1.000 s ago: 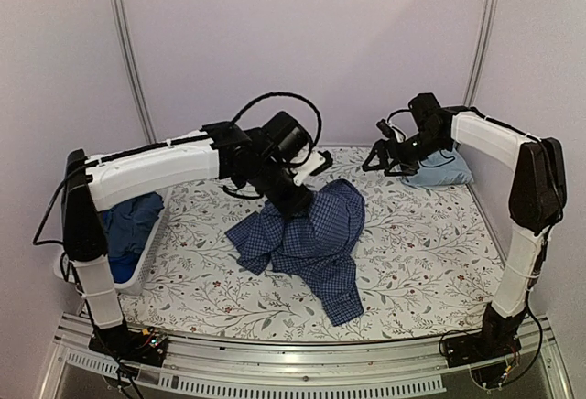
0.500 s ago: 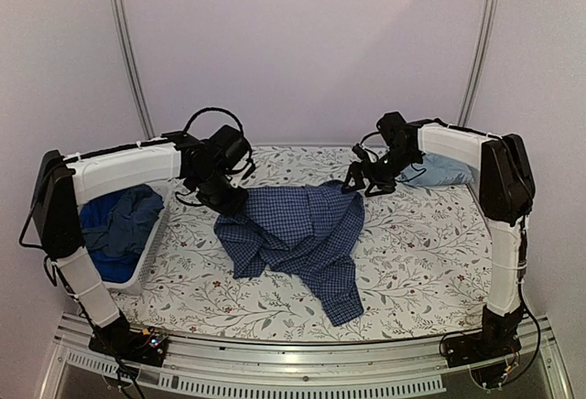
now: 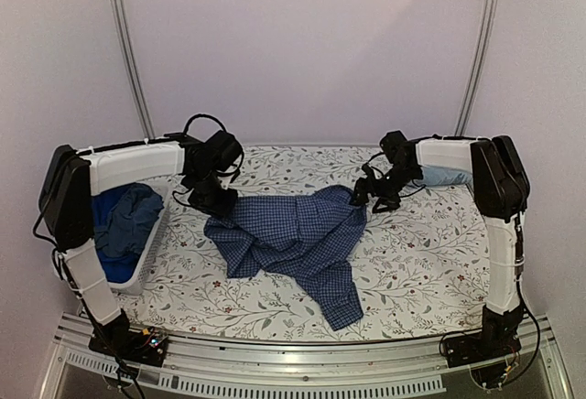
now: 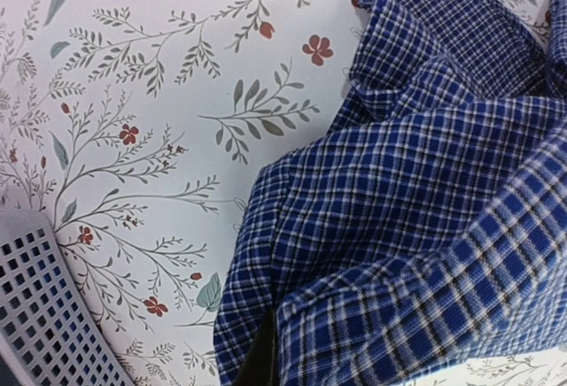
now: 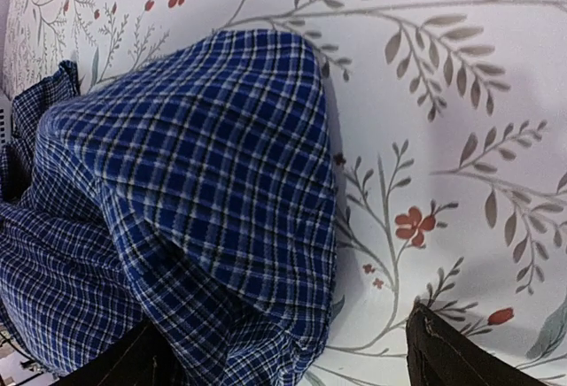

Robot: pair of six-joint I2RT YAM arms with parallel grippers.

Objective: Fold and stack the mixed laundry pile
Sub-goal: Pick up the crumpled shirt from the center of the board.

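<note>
Progress: early, by my read; checked shirt [image 3: 293, 239] lies open but rumpled mid-table [image 3: 430, 262], no fold in it yet; a light-blue piece [image 3: 446, 176] sits compact at the far right corner behind the right arm, probably the one done item, though I can't tell how neatly it's folded; more blue garments [image 3: 124, 221] are heaped in the white basket [image 3: 151, 245] at the left edge, untouched; so most of the pile is left, and there's no real stack yet.

Step in hand looks like flattening the shirt before the first fold.

Left gripper [image 3: 218, 202]: closed, pinching the shirt's far-left corner; its wrist view shows check fabric bunched right up to the lens.
Right gripper [image 3: 364, 198]: jaws apart, straddling the shirt's far-right edge; in the right wrist view both fingers [image 5: 447, 351] flank the cloth, nothing clamped yet.

Orientation: the shirt's main body runs left-right across the table, roughly along the line between the two grippers; that's the long axis; one narrower strip, sleeve or tail, trails off toward the near edge, right of centre; left side is creased and doubled over itself; can't tell which end the collar points to.
</note>
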